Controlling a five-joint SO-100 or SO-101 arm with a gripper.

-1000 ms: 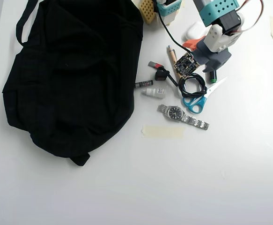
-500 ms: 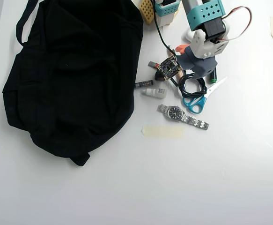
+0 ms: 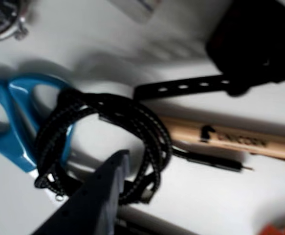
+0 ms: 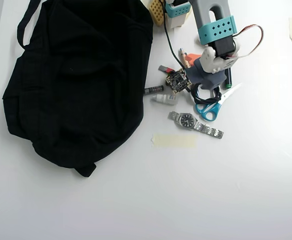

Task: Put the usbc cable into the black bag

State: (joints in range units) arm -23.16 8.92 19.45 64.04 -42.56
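The usbc cable [image 3: 147,127] is a thin black coil lying on the white table, partly over the blue scissors' handles [image 3: 15,122]. One dark blue finger [image 3: 100,196] of my gripper [image 3: 125,164] comes in from the bottom edge, its tip over the inside of the coil. The other jaw does not show. In the overhead view my gripper [image 4: 205,86] hangs over the cable [image 4: 198,95], to the right of the black bag [image 4: 75,80]. The bag lies flat at the left with its strap loop at the top.
Beside the cable in the wrist view lie a wooden stick [image 3: 230,138], a black strap with holes [image 3: 181,88] and a watch [image 3: 0,19]. The overhead view shows the scissors [image 4: 209,111], watch [image 4: 193,122], tape strip [image 4: 175,141], circuit board [image 4: 176,80] and green-capped marker [image 4: 228,80].
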